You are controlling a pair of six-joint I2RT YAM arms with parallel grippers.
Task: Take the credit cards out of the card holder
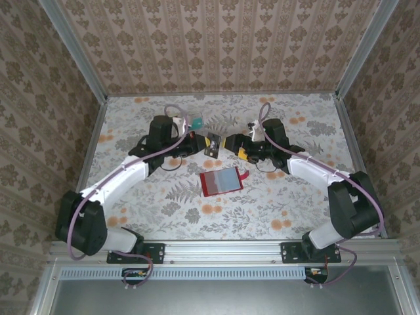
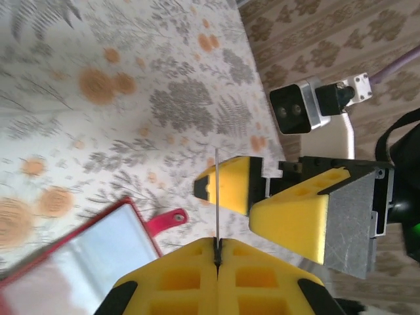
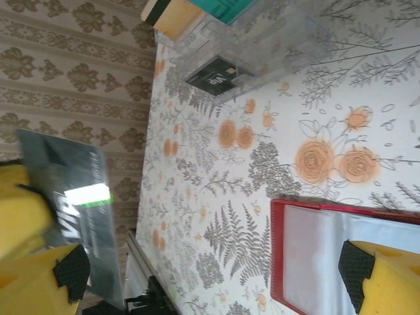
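Black card (image 3: 72, 197) is held off the table (image 1: 295, 197), pinched by one edge between the closed fingers of the left tool (image 2: 216, 246). In the left wrist view it stands edge-on, rising straight out of the seam where those two fingers meet. The right tool (image 1: 230, 144) faces the left one from the other side. Its jaws are spread wide and grip nothing. The card sits just inside one of its fingers (image 3: 39, 289), though I cannot tell whether they touch. The other finger is well off to the side, over the wallet. The wallet (image 1: 221, 182) lies open and flat on the table, just on the arms' side of the spot where the two tools meet and apart from both. Its pale inside faces up and its red tab (image 2: 167, 220) sticks out from one edge. Farther back, just behind the left tool, is a clear tray (image 3: 295, 39). It holds a second dark card (image 3: 213, 77) lying flat, with a teal card (image 3: 230, 6) and a tan card (image 3: 174, 16) at its far end.
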